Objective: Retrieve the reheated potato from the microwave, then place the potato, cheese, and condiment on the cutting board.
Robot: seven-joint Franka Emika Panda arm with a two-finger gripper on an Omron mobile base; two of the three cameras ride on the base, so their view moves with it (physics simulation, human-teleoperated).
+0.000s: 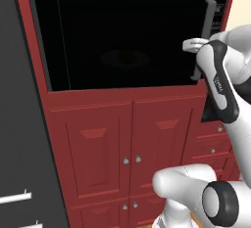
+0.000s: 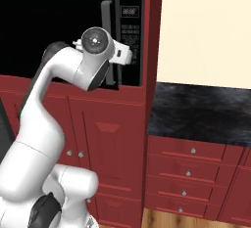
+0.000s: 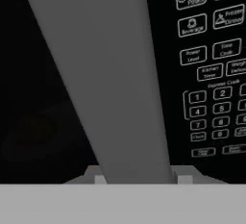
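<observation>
Red cabinetry (image 1: 112, 139), microwave (image 1: 122, 41) handle (image 3: 110, 74) (gripped)

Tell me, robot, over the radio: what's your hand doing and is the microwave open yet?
Gripper shut on the door handle. Microwave door closed. Nothing blocking the door.

The microwave (image 1: 127, 41) has a black glass door, a flat mid-grey handle (image 3: 103, 74) and a black button panel (image 3: 211, 69) with pale grey outlined keys and lettering. Behind the glass a dim brownish oval shows faintly, possibly the turntable. The cabinets (image 1: 130, 148) around it are deep red with small silver knobs. The worktop (image 2: 201, 112) is mottled black and grey stone, the wall (image 2: 206, 26) above it plain cream, and the floor (image 2: 162, 219) warm wood-brown. The arm (image 2: 44, 124) is white with dark joints.
</observation>
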